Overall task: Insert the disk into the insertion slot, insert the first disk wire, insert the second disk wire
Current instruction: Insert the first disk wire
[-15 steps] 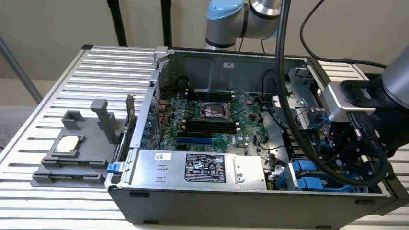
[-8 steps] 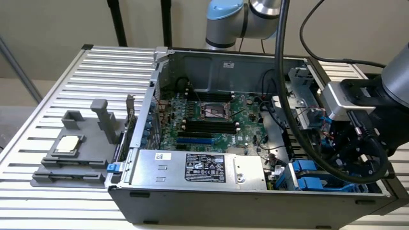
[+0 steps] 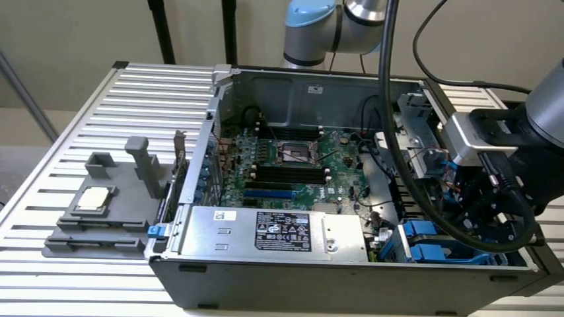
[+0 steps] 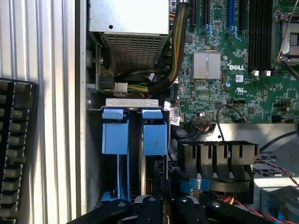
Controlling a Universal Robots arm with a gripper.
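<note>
Beside the silver labelled power-supply box (image 3: 273, 231), toward the exterior view's right, the grey sheet-metal drive cage (image 4: 133, 101) stands in the corner of the open dark grey computer case (image 3: 352, 281). Two bright blue plastic carriers sit side by side in the bays of this cage. The outer blue carrier (image 4: 115, 136) is next to the case wall; the inner blue carrier (image 4: 155, 137) is on the side of the green motherboard (image 4: 224, 84). The grey metal body of the disk is covered by the blue plastic, so I cannot tell which carrier has it. The black gripper (image 4: 166, 198) hangs over the cage, at the end far from the power-supply box, nearest to the inner blue carrier. Its claw is nearly closed; if it holds something, I cannot tell. A thick braided cable bundle (image 4: 180, 42) runs along the power-supply box, between it and the motherboard. The case rests on a silver slatted metal table (image 3: 105, 105).
</note>
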